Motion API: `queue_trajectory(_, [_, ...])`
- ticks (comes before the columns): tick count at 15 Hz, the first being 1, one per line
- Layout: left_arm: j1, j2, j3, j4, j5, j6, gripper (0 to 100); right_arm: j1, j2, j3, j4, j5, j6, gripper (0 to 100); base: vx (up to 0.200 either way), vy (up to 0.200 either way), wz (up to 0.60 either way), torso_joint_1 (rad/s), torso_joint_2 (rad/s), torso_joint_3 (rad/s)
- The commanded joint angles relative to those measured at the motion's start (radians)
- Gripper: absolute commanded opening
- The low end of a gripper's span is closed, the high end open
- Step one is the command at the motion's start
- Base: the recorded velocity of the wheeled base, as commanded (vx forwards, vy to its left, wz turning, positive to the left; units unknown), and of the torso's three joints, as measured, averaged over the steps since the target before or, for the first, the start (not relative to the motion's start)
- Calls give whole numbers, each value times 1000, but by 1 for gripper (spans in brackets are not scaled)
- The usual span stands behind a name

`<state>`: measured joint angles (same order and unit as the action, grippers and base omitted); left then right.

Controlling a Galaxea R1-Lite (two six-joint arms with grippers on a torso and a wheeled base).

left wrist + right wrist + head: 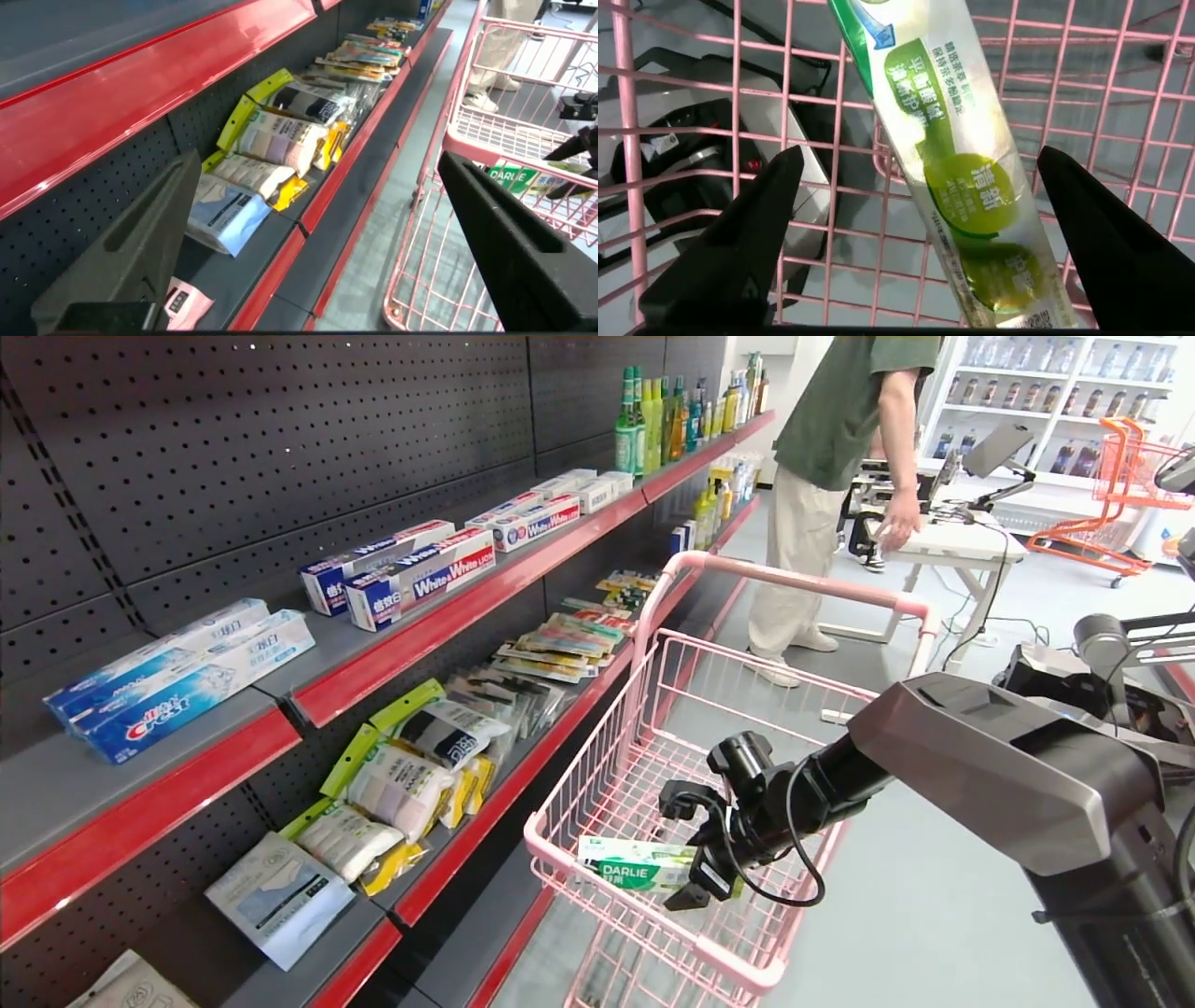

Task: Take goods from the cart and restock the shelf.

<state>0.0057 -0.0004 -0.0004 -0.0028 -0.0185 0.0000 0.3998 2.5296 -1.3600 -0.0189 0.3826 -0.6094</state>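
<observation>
head view, cart: pink cart (691, 728) sits around 5 o'clock, parked right beside the shelf (448, 616).
head view, toothpaste box: green-and-white toothpaste box (627, 866) is lying in the cart at about 6 o'clock.
head view, right claw: right claw (705, 882) is down inside the cart, at the box's 3 o'clock end.
head view, stock: blue cartons (401, 569) at 10 o'clock, packets (411, 775) one level lower.
left wrist view, left claw: left claw (318, 157) is spread wide with nothing in it, near the packets (280, 140).
right wrist view, right claw: right claw (920, 149) has its fingers apart on either side of the toothpaste box (957, 187), not touching it. The box lies against the cart (1120, 140) wires.
</observation>
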Motion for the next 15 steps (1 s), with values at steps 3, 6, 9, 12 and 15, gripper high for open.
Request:
queue_trajectory(3, [0, 0, 0, 0, 0, 0, 100, 2, 25, -28, -4, 2, -4, 100, 0, 0, 0, 0, 0, 0])
queue_trajectory(6, [0, 0, 0, 0, 0, 0, 100, 8, 32, -48, -7, -4, -4, 100, 0, 0, 0, 0, 0, 0])
queue_trajectory(9, [0, 0, 0, 0, 0, -2, 100, 11, 37, -54, -6, 4, 2, 100, 0, 0, 0, 0, 0, 0])
queue_trajectory(12, [0, 0, 0, 0, 0, 0, 100, 11, 37, -56, -6, -1, 11, 100, 0, 0, 0, 0, 0, 0])
queue_trajectory(15, [0, 0, 0, 0, 0, 0, 100, 11, 37, -51, -6, -1, 11, 100, 0, 0, 0, -38, 94, 56])
